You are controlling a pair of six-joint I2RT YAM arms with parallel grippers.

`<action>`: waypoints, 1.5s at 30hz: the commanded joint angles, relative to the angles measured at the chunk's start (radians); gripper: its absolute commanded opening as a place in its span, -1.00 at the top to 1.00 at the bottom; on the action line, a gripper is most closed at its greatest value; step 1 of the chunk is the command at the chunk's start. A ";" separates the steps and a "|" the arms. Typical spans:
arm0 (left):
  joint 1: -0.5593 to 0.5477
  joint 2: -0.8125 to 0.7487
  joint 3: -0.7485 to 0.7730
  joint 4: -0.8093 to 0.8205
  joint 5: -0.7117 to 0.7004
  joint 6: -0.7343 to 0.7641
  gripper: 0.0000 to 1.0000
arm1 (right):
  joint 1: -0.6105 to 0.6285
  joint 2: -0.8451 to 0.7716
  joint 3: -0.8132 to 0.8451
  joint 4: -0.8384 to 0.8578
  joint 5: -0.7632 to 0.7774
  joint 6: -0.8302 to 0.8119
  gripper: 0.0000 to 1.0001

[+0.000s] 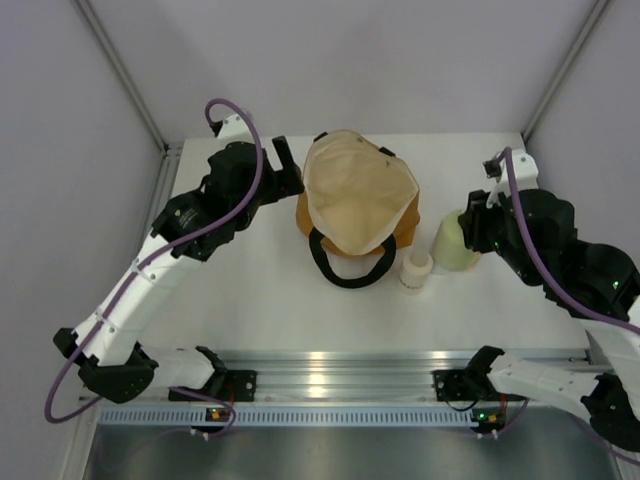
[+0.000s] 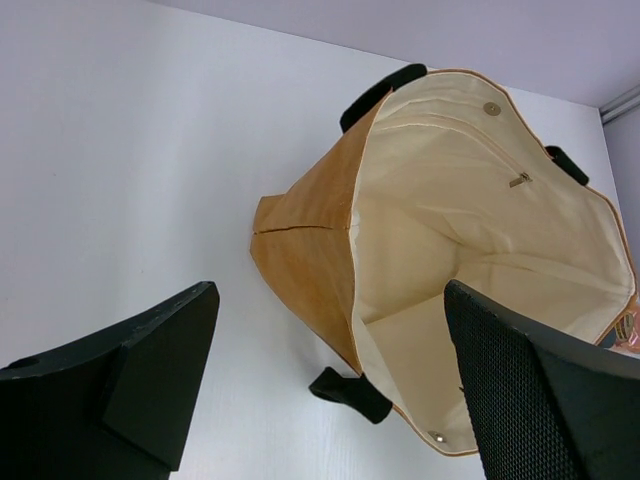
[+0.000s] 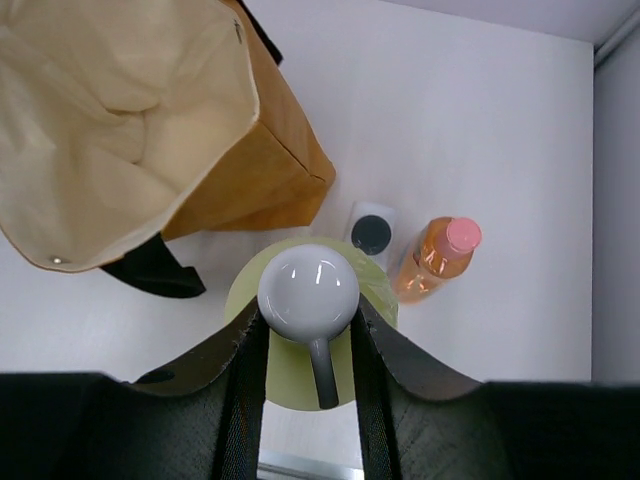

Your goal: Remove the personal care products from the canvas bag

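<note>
Bright, even light from above. Tabletop (image 1: pixel 250 290) almost washed out, shadows soft and faint. Glare on metal rail (image 1: pixel 330 362). Two small highlights on round white bottle top (image 3: pixel 308 288). Wrist views sharp.

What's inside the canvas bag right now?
Only bare cream lining shows inside the canvas bag, with a snap and a small metal tab on its wall. No product is visible; a finger of the left gripper hides one corner in the wrist view.
</note>
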 commanded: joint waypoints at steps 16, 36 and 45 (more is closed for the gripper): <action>0.119 0.020 0.005 -0.023 0.104 0.042 -0.97 | 0.015 -0.340 -0.624 0.446 0.261 0.138 1.00; 0.299 -0.032 -0.039 -0.054 0.194 0.065 -0.97 | 0.013 -0.442 -1.089 0.733 0.293 0.274 1.00; 0.314 -0.023 -0.025 -0.077 0.164 0.070 -0.96 | 0.013 -0.409 -1.060 0.715 0.304 0.271 -0.20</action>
